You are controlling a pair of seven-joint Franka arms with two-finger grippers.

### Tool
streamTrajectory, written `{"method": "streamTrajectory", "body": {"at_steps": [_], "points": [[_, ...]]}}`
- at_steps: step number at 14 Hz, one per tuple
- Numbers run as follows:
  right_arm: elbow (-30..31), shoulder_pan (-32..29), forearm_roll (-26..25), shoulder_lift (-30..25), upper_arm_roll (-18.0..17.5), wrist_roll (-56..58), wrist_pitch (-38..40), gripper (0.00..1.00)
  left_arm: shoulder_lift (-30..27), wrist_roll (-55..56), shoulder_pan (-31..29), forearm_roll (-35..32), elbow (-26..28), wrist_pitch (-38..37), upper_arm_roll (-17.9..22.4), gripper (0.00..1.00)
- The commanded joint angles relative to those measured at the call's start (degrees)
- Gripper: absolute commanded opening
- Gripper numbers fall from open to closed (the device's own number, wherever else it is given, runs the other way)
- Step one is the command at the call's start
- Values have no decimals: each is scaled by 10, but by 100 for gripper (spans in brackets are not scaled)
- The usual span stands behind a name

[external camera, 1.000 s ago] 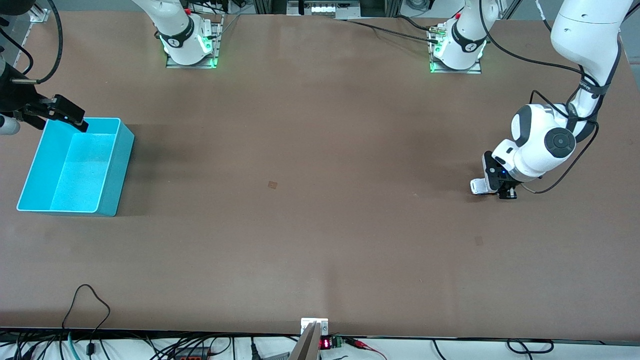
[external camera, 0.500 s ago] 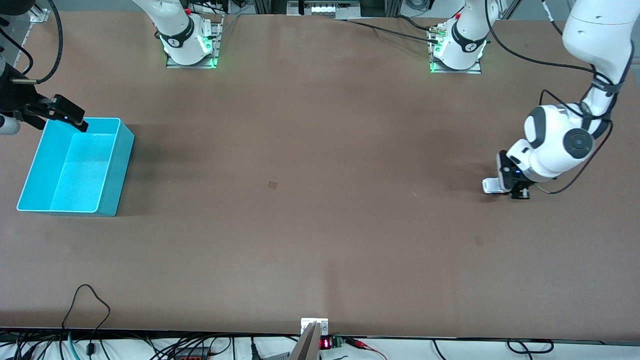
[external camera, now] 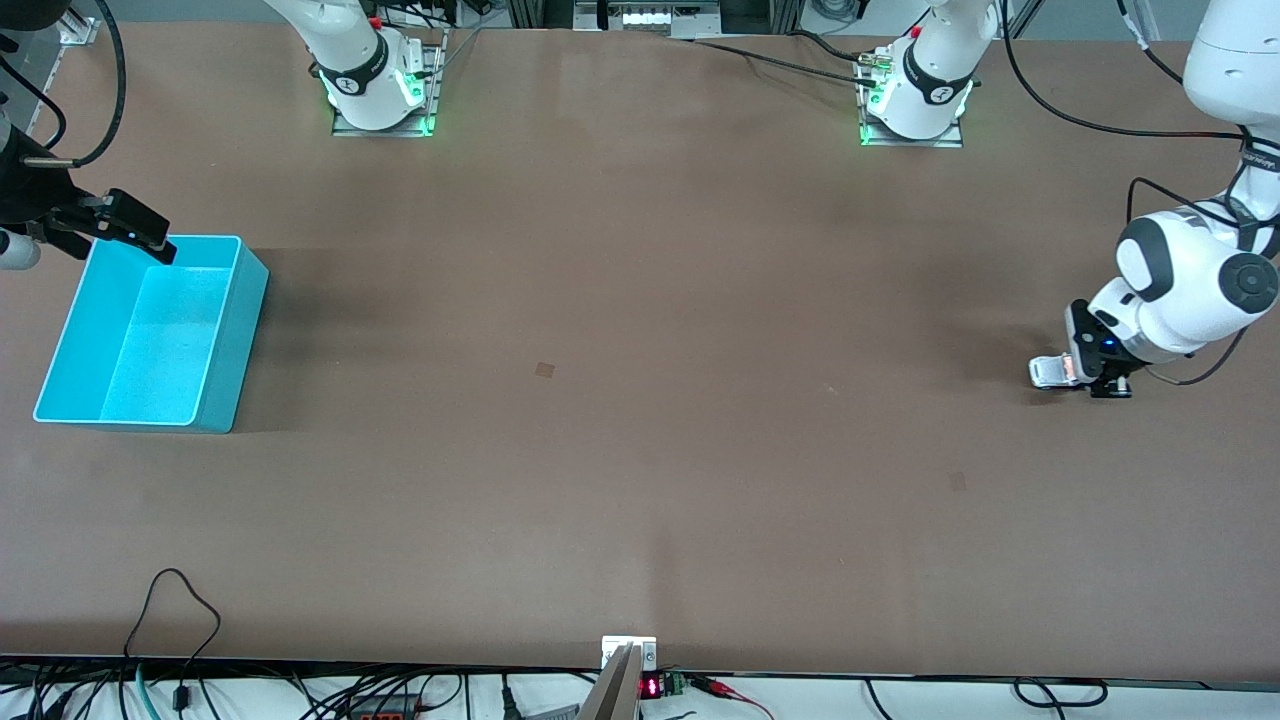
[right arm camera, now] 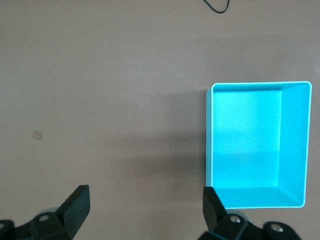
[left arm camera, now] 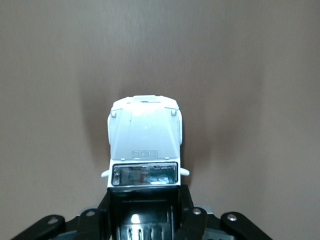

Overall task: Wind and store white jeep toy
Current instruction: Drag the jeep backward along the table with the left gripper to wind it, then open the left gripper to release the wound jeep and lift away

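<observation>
Down at the left arm's end of the counter [external camera: 640, 480], the left pincer [external camera: 1085, 375] sits low against the surface, clenched on the rear half of the white jeep toy [left arm camera: 144, 145]; its black fingers [left arm camera: 187, 220] squeeze the black roof panel from both sides while the white bonnet pokes out ahead of them. From across the room the jeep [external camera: 1050, 372] shows only as a small pale shape at the pincer's tip, its wheels apparently on or just above the brown counter, I cannot tell which. Its bonnet points toward the right arm's end. At that end the right pincer [external camera: 135, 232] hangs in the air over the corner of the cyan bin [external camera: 225, 330] that lies farthest from the front camera, its two dark fingers [right arm camera: 75, 205] spread wide and gripping nothing. That arm is waiting. The bin [right arm camera: 295, 150] stands upright on the counter, well apart from the jeep.
</observation>
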State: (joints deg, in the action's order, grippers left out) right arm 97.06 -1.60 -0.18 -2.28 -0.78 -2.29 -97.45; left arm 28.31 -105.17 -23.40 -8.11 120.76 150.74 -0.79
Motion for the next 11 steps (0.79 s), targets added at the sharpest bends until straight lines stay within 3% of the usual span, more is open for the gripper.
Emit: {"method": "streamTrajectory", "body": {"at_steps": [1,11], "points": [[2,-13,11,-5,-9,11,2,100,61,-20,-24,-9,-25,7,-4,18],[2,-13,11,-4,-9,11,1,100,68,-41,-41,-9,-37,7,-2,18]]}}
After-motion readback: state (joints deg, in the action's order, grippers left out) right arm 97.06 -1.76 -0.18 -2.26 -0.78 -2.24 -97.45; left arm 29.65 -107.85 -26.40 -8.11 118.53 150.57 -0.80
